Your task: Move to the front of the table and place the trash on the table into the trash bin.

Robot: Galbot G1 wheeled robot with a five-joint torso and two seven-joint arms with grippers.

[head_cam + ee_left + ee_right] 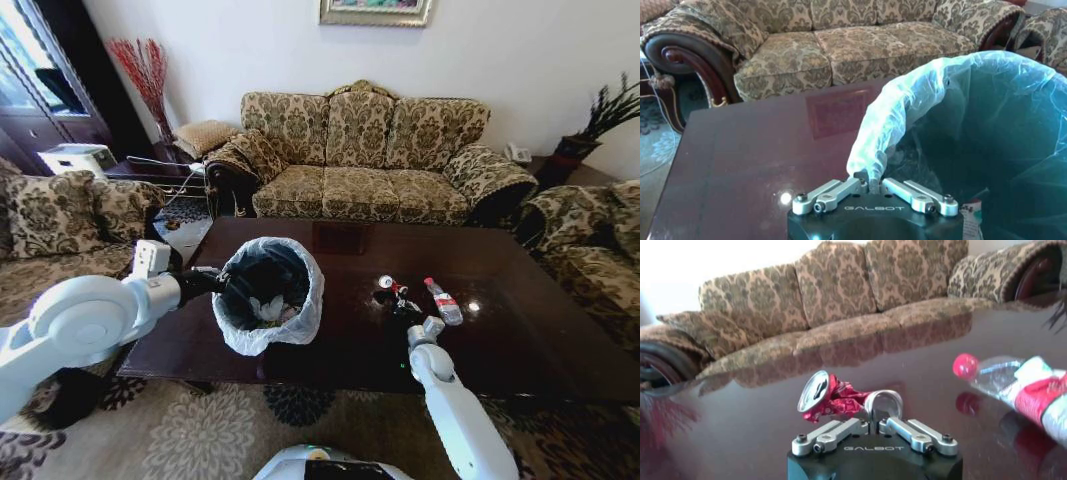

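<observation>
Trash still on the dark glossy reddish-brown table (520,330) is a crushed red can (829,397) and, just beside it, a clear plastic bottle with red cap and label (1020,390) lying on its side, with nothing between them and my arm. I see my right gripper (873,412) low over the table with its fingers closed on the crushed red can. My left gripper (870,181) pinches the bag-covered rim of the round dark bin with translucent white liner (268,295), which stands on the table's left part with crumpled white pieces inside; a patterned beige sofa (370,160) stands behind the table.
</observation>
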